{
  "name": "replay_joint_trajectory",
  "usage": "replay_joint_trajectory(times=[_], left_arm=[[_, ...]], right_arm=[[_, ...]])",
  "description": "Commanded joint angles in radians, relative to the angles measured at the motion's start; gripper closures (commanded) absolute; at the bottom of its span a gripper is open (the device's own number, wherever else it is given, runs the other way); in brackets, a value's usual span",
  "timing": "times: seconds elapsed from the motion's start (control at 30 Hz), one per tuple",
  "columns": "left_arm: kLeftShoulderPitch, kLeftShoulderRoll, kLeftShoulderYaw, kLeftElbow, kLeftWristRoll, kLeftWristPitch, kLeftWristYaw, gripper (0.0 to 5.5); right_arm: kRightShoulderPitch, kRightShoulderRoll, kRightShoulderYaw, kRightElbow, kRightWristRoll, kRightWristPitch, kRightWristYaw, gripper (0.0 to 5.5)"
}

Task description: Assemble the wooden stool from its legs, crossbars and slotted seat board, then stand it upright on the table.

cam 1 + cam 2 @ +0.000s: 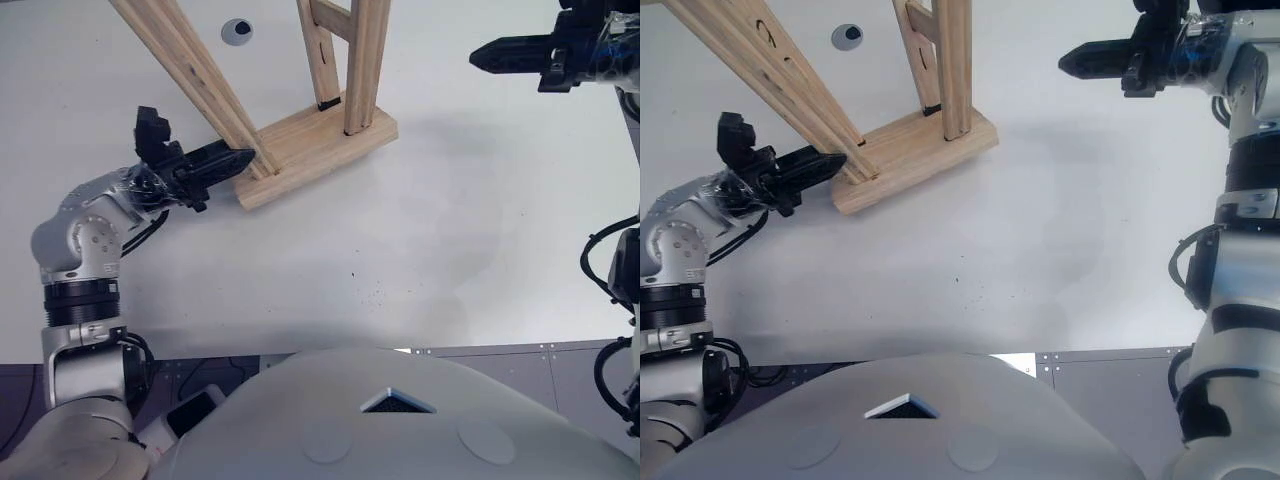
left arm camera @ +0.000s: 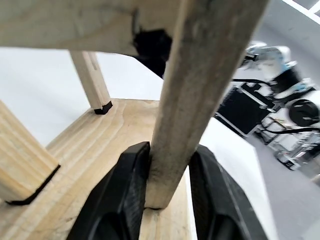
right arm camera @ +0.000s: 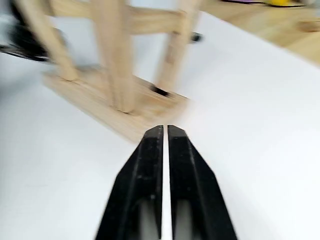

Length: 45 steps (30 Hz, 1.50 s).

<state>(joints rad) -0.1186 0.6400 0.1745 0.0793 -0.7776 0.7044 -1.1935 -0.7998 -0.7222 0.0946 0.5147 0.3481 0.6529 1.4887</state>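
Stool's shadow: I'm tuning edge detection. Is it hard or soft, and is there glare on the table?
Left eye view: the stool casts a faint, soft-edged shadow on the table toward the robot's right; no glare. Left wrist view: the gripped leg's near face is shaded.

The stool [image 1: 310, 145] is made of pale wood with streaky grain, marked black at its leg sockets. The worktop [image 1: 420, 250] is white; the left gripper [image 1: 240, 158] and right gripper [image 1: 480, 57] are black.

Silver-grey left arm [image 1: 85, 240] of rounded joint housings, ribbed black collar, looped black cables, clear wrap at the wrist; matching right arm [image 1: 1245, 190]; both end in matte black tapered jaws.
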Motion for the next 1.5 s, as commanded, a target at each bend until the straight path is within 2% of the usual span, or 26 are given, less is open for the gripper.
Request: replay_joint_trajectory(times=[0.03, 0.27, 0.4, 0.5, 0.6, 0.7, 0.87, 0.93, 1.03, 1.13, 1.23, 1.3, 1.43, 1.5], left_arm=[[-0.012, 0.045, 0.004, -0.025, -0.069, 0.09, -0.081, 4.46], [-0.026, 0.043, -0.026, -0.037, -0.05, 0.109, -0.114, 4.48], [-0.035, 0.037, -0.035, -0.046, -0.051, 0.11, -0.118, 4.49], [-0.064, 0.028, -0.055, -0.042, -0.058, 0.119, -0.133, 4.49], [-0.086, 0.025, -0.071, -0.031, -0.052, 0.125, -0.142, 4.5], [-0.104, 0.024, -0.082, -0.011, -0.045, 0.126, -0.152, 4.5], [-0.116, 0.025, -0.091, 0.006, -0.035, 0.126, -0.156, 4.52], [-0.143, 0.009, -0.09, 0.039, -0.021, 0.139, -0.108, 4.52], [-0.21, -0.022, -0.073, 0.14, -0.001, 0.182, -0.003, 4.53], [-0.289, -0.059, -0.037, 0.259, 0.013, 0.238, 0.121, 4.53], [-0.353, -0.085, -0.007, 0.384, 0.04, 0.262, 0.213, 4.53], [-0.384, -0.086, 0.012, 0.445, 0.049, 0.269, 0.248, 3.86], [-0.427, -0.067, 0.033, 0.524, 0.074, 0.289, 0.286, 3.09], [-0.439, -0.05, 0.035, 0.549, 0.088, 0.286, 0.29, 3.06]], right_arm=[[-0.054, 0.049, 0.012, 0.023, 0.064, 0.131, 0.062, 4.57], [-0.068, 0.141, 0.128, 0.106, 0.067, 0.228, 0.12, 3.3], [-0.063, 0.145, 0.238, 0.118, 0.127, 0.279, 0.125, 3.26], [-0.047, 0.169, 0.275, 0.119, 0.155, 0.296, 0.125, 3.26], [-0.063, 0.229, 0.249, 0.188, 0.15, 0.331, 0.118, 3.26], [-0.063, 0.268, 0.228, 0.237, 0.123, 0.328, 0.087, 3.66], [-0.079, 0.284, 0.171, 0.298, 0.111, 0.316, 0.078, 3.66], [-0.082, 0.292, 0.191, 0.301, 0.105, 0.376, 0.087, 3.9], [-0.111, 0.312, 0.188, 0.355, 0.102, 0.519, 0.048, 3.98], [-0.122, 0.353, 0.157, 0.408, 0.09, 0.627, -0.073, 4.03], [-0.141, 0.396, 0.094, 0.459, 0.084, 0.653, -0.205, 4.03], [-0.153, 0.415, 0.055, 0.478, 0.087, 0.667, -0.26, 4.03], [-0.167, 0.423, -0.003, 0.501, 0.092, 0.688, -0.33, 3.14], [-0.172, 0.415, -0.028, 0.514, 0.09, 0.684, -0.356, 2.78]])
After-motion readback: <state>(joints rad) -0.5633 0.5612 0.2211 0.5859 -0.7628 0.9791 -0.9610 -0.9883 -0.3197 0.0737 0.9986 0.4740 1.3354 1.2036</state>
